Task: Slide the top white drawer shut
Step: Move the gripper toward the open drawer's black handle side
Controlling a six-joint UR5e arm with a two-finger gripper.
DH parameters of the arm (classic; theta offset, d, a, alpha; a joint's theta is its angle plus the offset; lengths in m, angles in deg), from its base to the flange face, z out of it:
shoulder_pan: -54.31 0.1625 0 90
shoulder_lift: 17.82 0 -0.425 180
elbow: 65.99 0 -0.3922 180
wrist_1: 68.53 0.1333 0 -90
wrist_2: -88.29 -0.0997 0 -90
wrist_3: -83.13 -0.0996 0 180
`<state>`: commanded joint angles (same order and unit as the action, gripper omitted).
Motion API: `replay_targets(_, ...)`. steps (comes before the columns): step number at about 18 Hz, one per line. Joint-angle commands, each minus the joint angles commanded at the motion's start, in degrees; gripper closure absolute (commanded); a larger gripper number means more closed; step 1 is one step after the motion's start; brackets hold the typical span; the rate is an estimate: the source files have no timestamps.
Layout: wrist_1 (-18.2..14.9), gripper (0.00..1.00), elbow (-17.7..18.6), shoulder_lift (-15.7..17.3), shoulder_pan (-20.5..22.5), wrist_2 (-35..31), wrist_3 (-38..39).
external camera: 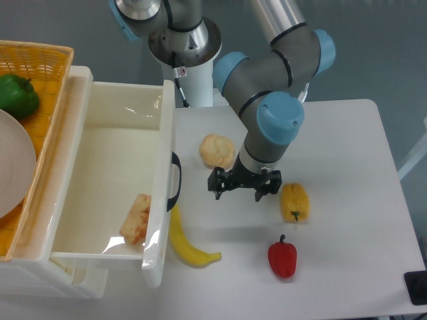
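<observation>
The top white drawer (110, 180) stands pulled out to the right, its glossy front panel carrying a black curved handle (175, 182). A piece of fried food (137, 218) lies in its near right corner. My gripper (237, 188) hangs open over the table, to the right of the handle and apart from it, its black fingers (216, 186) pointing down with nothing between them.
A bun (217, 151) lies behind the gripper, a yellow pepper (295, 202) to its right, a red pepper (282, 258) in front. A banana (185, 243) rests against the drawer front. The yellow woven basket (40, 67) with a green pepper (17, 96) sits on top at the left.
</observation>
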<state>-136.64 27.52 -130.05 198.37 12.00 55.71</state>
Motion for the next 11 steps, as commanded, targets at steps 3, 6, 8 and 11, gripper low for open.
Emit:
replay_targets(3, 0.0, 0.0, 0.0, -0.71, -0.97, 0.09, 1.22)
replay_targets(6, 0.0, 0.0, 0.0, -0.88, -1.32, 0.35, 1.67)
replay_targets(8, 0.0, 0.0, 0.0, -0.71, -1.41, 1.05, 1.76)
replay_targets(11, -0.09, 0.0, 0.0, -0.71, -1.85, 2.02, 1.85)
